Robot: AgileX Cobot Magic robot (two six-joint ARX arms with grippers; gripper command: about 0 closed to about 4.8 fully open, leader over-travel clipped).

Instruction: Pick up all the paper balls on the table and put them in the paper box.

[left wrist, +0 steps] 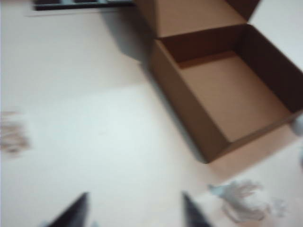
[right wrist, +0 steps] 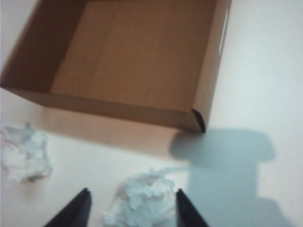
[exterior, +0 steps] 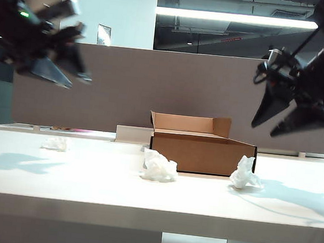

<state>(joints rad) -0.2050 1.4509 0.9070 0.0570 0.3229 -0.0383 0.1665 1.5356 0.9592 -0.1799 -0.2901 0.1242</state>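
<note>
Three white paper balls lie on the table (exterior: 85, 189): one at the left (exterior: 55, 143), one at the paper box's front left corner (exterior: 159, 166), one by its front right corner (exterior: 244, 174). The brown paper box (exterior: 203, 146) stands open and holds nothing (left wrist: 232, 94) (right wrist: 137, 52). My left gripper (exterior: 57, 71) hangs high over the left side, blurred, open (left wrist: 135, 198), with bare table between its fingers; the middle ball (left wrist: 244, 204) lies off to one side. My right gripper (exterior: 281, 119) hangs high at the right, open (right wrist: 132, 193), with the right ball (right wrist: 142, 205) far below between its fingers.
A grey-brown divider panel (exterior: 171, 87) runs behind the table. A low white block (exterior: 133, 133) sits behind the box's left end. The box's back flap (exterior: 191, 123) stands upright. The table's thick front edge (exterior: 152, 219) is nearest the camera.
</note>
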